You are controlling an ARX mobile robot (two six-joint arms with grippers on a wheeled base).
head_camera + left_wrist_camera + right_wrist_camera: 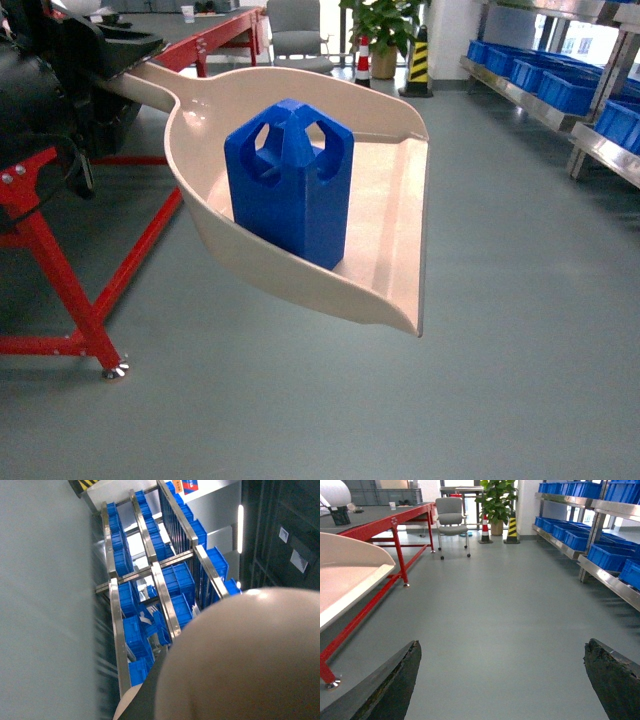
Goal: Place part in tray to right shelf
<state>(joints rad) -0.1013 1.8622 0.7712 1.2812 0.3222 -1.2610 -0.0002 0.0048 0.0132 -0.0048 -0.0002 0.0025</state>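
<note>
The beige tray (395, 200), held above the grey floor (500, 380), carries the upright blue part (290, 185)

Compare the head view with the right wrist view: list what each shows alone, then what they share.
Head view only: the blue part standing upright in the tray, and the tray's handle running to the left arm. Right wrist view only: the right tool, open and empty above bare floor. Both: the tray, the red table frame, the potted plant, and blue crates on steel shelving.

smooth semi-gloss beige plastic tray (390, 240), glossy blue plastic part (290, 185), brushed steel shelf (610, 580), worn matt black jaws, red painted metal frame (60, 290)
</note>
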